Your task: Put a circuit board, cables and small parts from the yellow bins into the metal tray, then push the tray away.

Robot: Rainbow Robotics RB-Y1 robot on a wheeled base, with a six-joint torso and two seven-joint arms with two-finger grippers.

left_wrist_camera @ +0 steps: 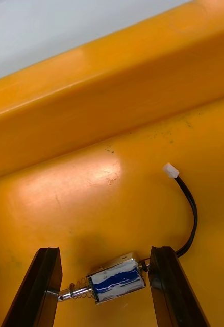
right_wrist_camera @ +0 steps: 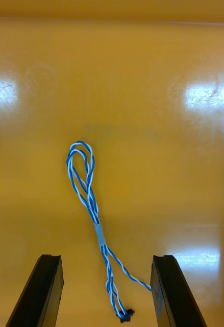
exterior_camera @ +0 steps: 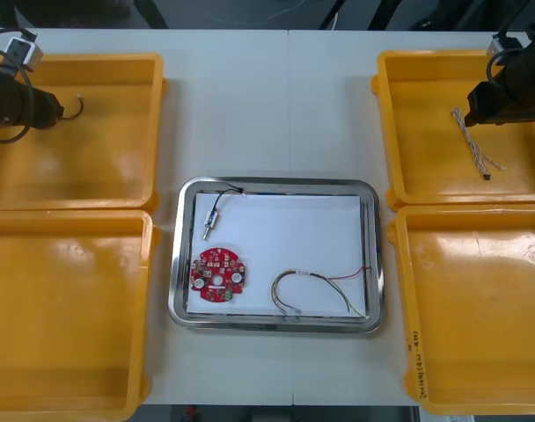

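My left gripper (exterior_camera: 56,107) (left_wrist_camera: 105,291) is low in the far left yellow bin (exterior_camera: 118,176), open. Its fingers (left_wrist_camera: 43,286) straddle a small metal part (left_wrist_camera: 116,284) with a spring and a black cable (left_wrist_camera: 189,214) ending in a white plug. My right gripper (exterior_camera: 472,107) (right_wrist_camera: 106,291) hangs open over the far right yellow bin (exterior_camera: 426,167). A twisted blue and white cable (right_wrist_camera: 90,199) (exterior_camera: 477,145) lies on the bin floor, its lower end between the fingers. The metal tray (exterior_camera: 181,255) holds a round red circuit board (exterior_camera: 217,274), a small metal part (exterior_camera: 212,220) and a red and yellow cable (exterior_camera: 316,288).
Two near yellow bins (exterior_camera: 65,308) (exterior_camera: 479,308) flank the tray. The far left bin's wall (left_wrist_camera: 117,97) rises close beyond the left fingers. Bare table (exterior_camera: 276,114) lies beyond the tray, between the far bins.
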